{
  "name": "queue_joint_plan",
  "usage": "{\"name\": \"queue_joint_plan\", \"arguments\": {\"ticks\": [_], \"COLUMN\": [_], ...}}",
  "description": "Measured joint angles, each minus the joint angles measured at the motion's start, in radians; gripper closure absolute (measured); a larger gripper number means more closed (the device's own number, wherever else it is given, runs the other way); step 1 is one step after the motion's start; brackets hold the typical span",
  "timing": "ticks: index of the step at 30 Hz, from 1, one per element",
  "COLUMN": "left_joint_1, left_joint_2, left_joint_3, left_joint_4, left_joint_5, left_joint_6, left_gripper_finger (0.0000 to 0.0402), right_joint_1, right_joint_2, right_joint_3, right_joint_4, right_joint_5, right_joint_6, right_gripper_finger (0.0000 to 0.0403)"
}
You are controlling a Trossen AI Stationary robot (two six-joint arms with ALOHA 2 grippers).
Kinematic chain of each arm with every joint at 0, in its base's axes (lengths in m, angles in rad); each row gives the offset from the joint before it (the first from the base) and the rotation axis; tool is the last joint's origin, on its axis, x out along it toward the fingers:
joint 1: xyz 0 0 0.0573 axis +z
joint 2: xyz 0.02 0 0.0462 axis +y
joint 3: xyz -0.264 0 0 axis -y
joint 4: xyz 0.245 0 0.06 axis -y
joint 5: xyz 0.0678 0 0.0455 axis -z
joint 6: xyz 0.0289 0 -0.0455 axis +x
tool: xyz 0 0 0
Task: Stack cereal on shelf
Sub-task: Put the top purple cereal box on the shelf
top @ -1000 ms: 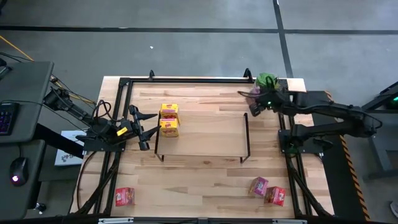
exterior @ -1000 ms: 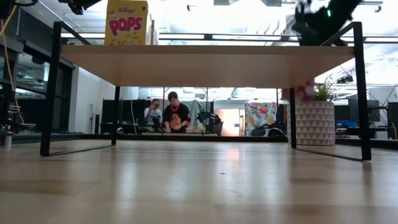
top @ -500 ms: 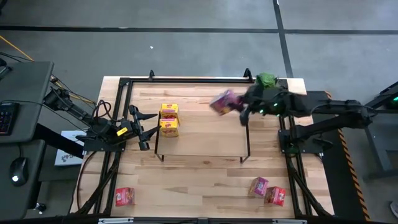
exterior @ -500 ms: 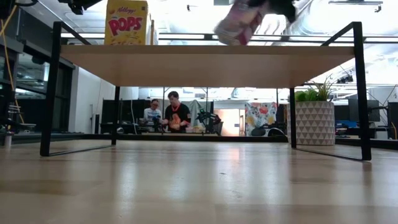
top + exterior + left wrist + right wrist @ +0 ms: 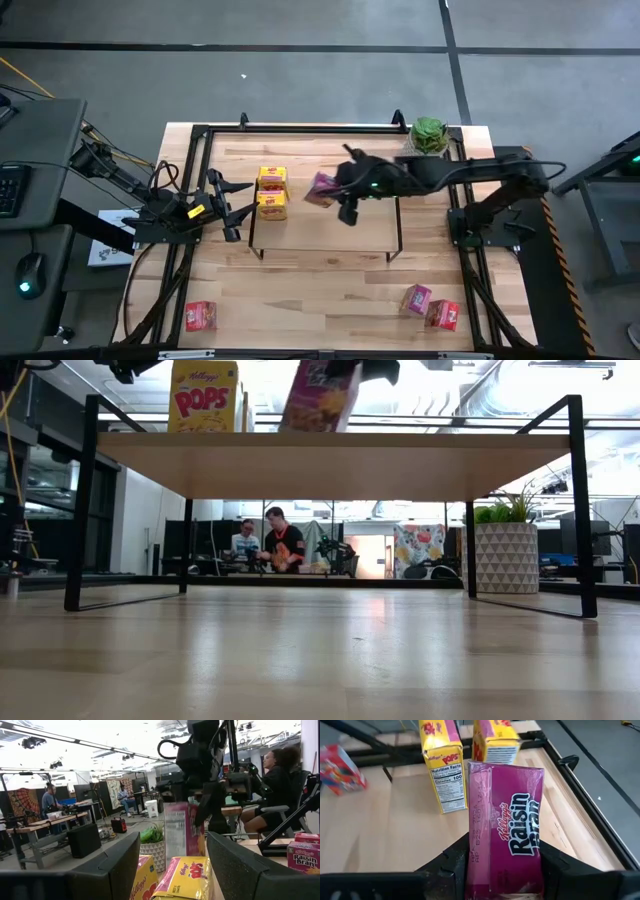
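Note:
My right gripper (image 5: pixel 332 188) reaches over the shelf (image 5: pixel 325 225) from the right and is shut on a magenta cereal box (image 5: pixel 321 187), (image 5: pixel 320 395), right of the two yellow boxes (image 5: pixel 272 180), (image 5: pixel 272 206) that stand on the shelf top's left end. My left gripper (image 5: pixel 228 205) is open and waits level just off the shelf's left end, pointing at the yellow boxes (image 5: pixel 187 877). Another magenta box (image 5: pixel 416 298) and a red one (image 5: pixel 442 314) lie on the table near its right front; a second red box (image 5: pixel 200 315) lies near left. My right gripper pinches the magenta box between its two fingers (image 5: pixel 456 860), one on each side of the box's end (image 5: pixel 502 870) nearest the wrist. It comes from the table's right, slanting down. The box leans slightly, its lower edge (image 5: pixel 315 428) close over the shelf top; whether it touches cannot be told.
A potted plant (image 5: pixel 430 133) stands at the far right corner. The table's black frame (image 5: pixel 300 128) runs along its edges. Bare shelf top (image 5: pixel 350 235) lies right of and nearer than the held box. People sit in the room beyond (image 5: pixel 275 545).
My right gripper has swung from the far right corner by the plant toward the table's left, carrying the magenta box over the shelf toward the yellow boxes. The box has gone from tipped on its side to nearly upright and sits higher, close to the shelf top.

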Motion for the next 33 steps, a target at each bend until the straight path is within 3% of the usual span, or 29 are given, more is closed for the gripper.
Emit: {"name": "queue_joint_plan", "arguments": {"ticks": [9,22,33], "left_joint_1": [0.0,0.0,0.0], "left_joint_2": [0.0,0.0,0.0], "left_joint_3": [0.0,0.0,0.0], "left_joint_4": [-0.011,-0.013,-0.013], "left_joint_5": [0.0,0.0,0.0], "left_joint_6": [-0.009,-0.009,-0.009], "left_gripper_finger": [0.0181,0.0181,0.0181], "right_joint_1": [-0.001,-0.046,-0.08], "right_joint_2": [0.163,0.186,0.186], "right_joint_3": [0.158,0.191,0.191], "right_joint_4": [-0.082,-0.105,-0.1], "right_joint_5": [-0.001,-0.069,-0.109], "right_joint_6": [-0.132,-0.207,-0.214], "right_gripper_finger": [0.026,0.0258,0.0184]}}
